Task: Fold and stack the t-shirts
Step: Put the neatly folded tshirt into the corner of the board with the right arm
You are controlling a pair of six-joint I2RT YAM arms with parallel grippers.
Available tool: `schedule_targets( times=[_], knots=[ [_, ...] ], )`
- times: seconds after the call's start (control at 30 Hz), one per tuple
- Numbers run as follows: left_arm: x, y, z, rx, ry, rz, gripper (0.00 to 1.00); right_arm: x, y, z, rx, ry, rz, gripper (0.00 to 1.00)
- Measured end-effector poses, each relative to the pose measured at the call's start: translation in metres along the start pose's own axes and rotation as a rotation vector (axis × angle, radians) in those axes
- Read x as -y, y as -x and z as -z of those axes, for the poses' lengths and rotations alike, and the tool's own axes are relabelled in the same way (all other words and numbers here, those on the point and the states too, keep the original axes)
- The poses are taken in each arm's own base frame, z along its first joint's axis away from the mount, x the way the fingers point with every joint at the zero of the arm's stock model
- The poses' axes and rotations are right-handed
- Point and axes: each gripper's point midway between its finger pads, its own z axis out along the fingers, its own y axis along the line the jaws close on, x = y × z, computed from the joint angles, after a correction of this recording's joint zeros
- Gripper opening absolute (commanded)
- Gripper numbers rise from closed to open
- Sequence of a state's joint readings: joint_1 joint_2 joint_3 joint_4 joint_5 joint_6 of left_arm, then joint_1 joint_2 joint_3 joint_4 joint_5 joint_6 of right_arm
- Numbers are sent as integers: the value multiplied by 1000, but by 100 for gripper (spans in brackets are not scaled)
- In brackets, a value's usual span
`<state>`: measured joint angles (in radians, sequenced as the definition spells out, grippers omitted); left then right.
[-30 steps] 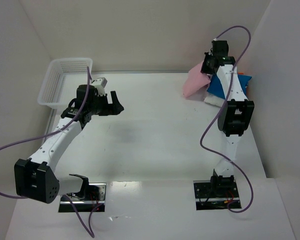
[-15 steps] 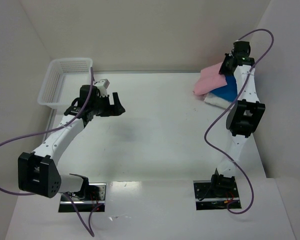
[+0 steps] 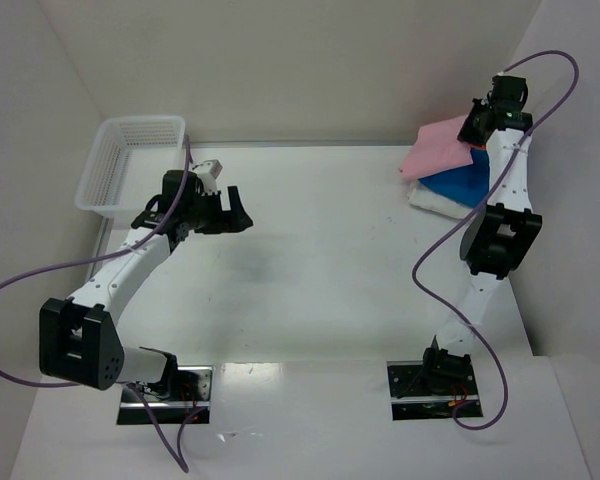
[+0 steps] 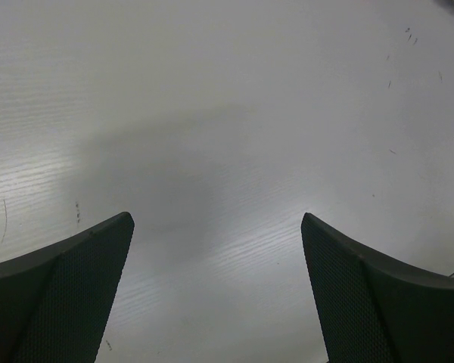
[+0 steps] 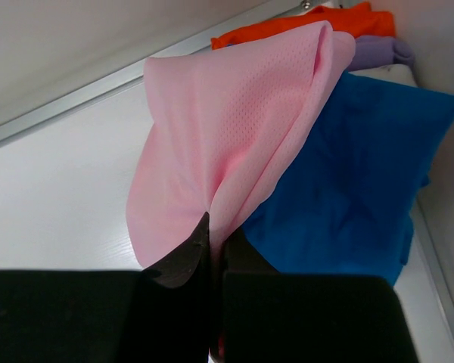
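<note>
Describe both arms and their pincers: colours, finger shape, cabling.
The left arm and right arm both have white links with black joint housings. A purple cable runs loose along each one. The left pincer and right pincer are black; the left fingers are broad, tapered and finely textured.

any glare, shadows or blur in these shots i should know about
Top external: even light, a faint soft shadow mid-table and a bright reflection at its near edge. Left wrist: a broad grey shadow across the table; the open left gripper looks dark and soft-edged. Right wrist: the pink shirt is sharp, with its weave showing; the right gripper shut on it is featureless black.
</note>
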<state>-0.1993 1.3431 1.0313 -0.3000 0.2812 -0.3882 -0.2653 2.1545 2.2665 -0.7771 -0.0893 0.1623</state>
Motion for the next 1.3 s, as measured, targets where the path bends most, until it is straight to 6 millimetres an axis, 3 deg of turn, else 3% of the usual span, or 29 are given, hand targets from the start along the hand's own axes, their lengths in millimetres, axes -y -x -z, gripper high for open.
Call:
schedule_targets(
  times=[0.6,0.8,0.93,1.07,1.1,1.2,1.3],
  knots=[
    [1,-3,-4,-15,-17,6,99,43,23,23,73,-157,-27,1],
    [2,-4,-6,-20,-26,7,99,65,11,22,52,-225,-40,6],
    [2,-4,-7,-20,-28,7,99,76,-13,10,1,-264,-42,18],
    [1,-5,-9,-27,-27,9,99,87,-40,0,-58,-305,-45,62],
    [1,-5,-9,-28,-27,9,99,88,-43,-1,-65,-312,-45,69],
    [1,-7,-10,-33,-26,11,99,90,-42,-1,-55,-323,-47,79],
    [0,-8,-11,-39,-28,13,99,86,-35,5,-34,-307,-59,79]
  ],
)
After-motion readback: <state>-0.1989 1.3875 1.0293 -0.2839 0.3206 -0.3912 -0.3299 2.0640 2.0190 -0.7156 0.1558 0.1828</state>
